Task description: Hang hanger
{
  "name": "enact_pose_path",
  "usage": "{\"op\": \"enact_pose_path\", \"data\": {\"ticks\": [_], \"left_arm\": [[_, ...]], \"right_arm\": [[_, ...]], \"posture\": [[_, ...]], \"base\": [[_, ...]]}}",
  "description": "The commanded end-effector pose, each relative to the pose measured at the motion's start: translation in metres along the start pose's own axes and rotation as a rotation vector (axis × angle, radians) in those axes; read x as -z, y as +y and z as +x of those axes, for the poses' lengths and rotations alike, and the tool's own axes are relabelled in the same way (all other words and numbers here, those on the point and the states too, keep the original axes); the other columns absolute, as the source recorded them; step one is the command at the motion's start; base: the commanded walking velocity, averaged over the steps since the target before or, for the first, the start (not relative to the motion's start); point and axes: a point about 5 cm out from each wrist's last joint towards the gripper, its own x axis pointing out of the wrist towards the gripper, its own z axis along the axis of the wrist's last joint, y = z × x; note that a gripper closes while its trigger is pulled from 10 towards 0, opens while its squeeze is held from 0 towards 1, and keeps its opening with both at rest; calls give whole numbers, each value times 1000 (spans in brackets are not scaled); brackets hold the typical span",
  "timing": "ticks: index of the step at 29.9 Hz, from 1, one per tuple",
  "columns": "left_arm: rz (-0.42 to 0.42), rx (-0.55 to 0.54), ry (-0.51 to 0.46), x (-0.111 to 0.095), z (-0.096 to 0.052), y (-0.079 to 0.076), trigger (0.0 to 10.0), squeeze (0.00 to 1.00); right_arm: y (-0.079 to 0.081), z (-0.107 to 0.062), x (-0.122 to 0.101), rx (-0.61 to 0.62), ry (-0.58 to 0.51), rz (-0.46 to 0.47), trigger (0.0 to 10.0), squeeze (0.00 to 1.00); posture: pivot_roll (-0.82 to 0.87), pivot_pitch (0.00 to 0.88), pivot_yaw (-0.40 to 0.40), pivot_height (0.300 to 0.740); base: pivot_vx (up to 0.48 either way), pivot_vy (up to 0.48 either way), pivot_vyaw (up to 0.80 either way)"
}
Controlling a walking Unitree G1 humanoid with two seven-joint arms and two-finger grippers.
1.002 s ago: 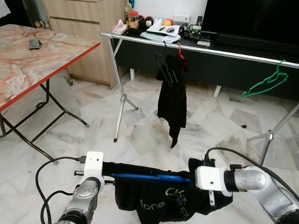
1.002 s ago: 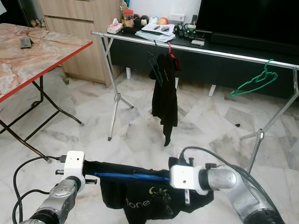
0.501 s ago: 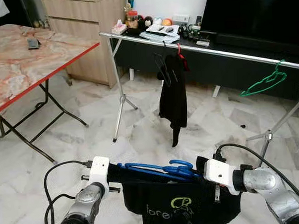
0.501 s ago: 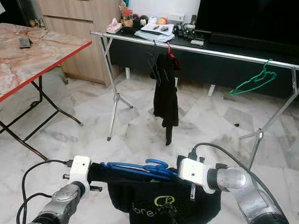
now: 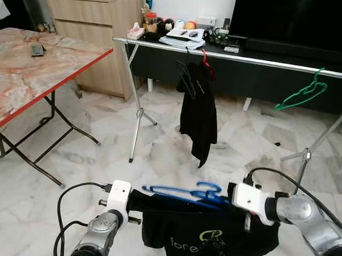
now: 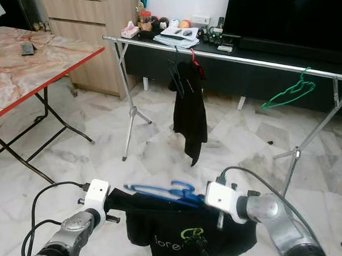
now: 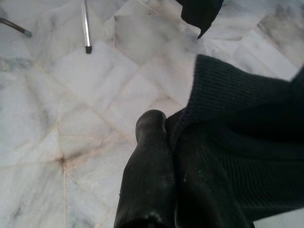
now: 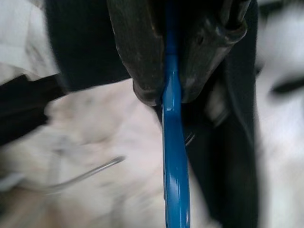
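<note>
Since half a second ago the blue hanger and the black shirt have stayed at about the same height between the arms, at six o'clock. The right gripper pinches the hanger bar tight; the left gripper is closed onto the shirt's edge.

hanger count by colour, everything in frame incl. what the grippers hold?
Blue: 1, the blue hanger, held by the right gripper
Green: 1, the green hanger on the rail
Red: 1, the red hanger on the rail
Black: 1, the black hanger beside it
Total: 4
</note>
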Motion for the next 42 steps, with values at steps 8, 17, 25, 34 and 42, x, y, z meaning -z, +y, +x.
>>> {"op": "enact_pose_path", "data": {"ticks": [8, 17, 25, 34, 42], "left_arm": [[-20, 21, 4, 1, 0, -1, 0, 0], [-53, 58, -23, -7, 2, -4, 0, 0], [-81, -85, -150, -19, -1, 12, 0, 0], [-144, -162, -496, -60, -18, 22, 0, 0], [-109, -118, -636, -69, -40, 8, 10000, 0]], "right_arm": [[-18, 8, -37, 302, -448, 388, 10000, 0], [-33, 15, -34, 660, -729, 881, 10000, 0], [-28, 26, 0, 750, -301, 786, 10000, 0], [3, 19, 51, 832, -88, 888, 10000, 0], [47, 8, 99, 938, 174, 1045, 10000, 0]], "posture": [[-26, 65, -56, 740], [-14, 62, -59, 740], [-14, 59, -63, 740], [-7, 63, -48, 740], [21, 27, -33, 740]], "base": [[0, 0, 0], [0, 0, 0], [0, 0, 0], [0, 0, 0], [0, 0, 0]]}}
